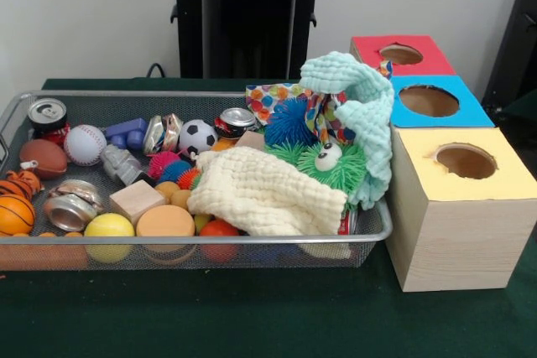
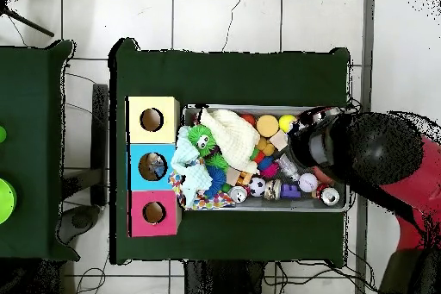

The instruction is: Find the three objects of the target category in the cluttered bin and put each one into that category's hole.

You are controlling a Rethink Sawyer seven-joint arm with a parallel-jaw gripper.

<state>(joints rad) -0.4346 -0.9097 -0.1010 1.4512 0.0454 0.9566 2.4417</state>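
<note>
A: Green worktop (image 1: 252, 316), all three hole boxes on it at one end of the wire bin (image 1: 168, 239). Agreed?

B: Agreed. Yellow box (image 1: 457, 224) touching the bin's end, blue box (image 1: 470, 113) behind it, red box (image 1: 369, 48) at the back. One round hole on top of each.

A: Arm (image 2: 366, 157)?

B: Only in the overhead view, hanging over the bin end away from the boxes. Nothing of it in the front view, so probably high up. Gripper (image 2: 317, 146) seen from above only. Jaws: clenched, holding something. Crumpled clear plastic carried, at the top left of the front view.

A: Step?

B: Looks like carrying phase. Bin full and no hole visibly filled. Target category not given, so only candidates.

A: Go, big to small.

B: Cream cloth (image 1: 260, 194) draped over the front middle. Mint cloth (image 1: 361, 115) hanging over the bin's end by the yellow box. Patterned cloth (image 1: 268, 98) behind, partly buried. Three cloths, so a likely set. Then green shaggy toy (image 1: 331, 165), football (image 1: 44, 158), baseball (image 1: 85, 144), soccer ball (image 1: 198, 135), upright can (image 1: 47, 112) in the far corner, second can (image 1: 237, 119) mid-back.

A: Next move?

B: Judging only: pick the category, carry the held plastic to its hole, then come down over a top-lying item. If cloths, pinch a raised fold, lift clear of the toys beneath, then carry across to the matching hole.

A: Risk?

B: Cloth dragging small balls out.
</note>
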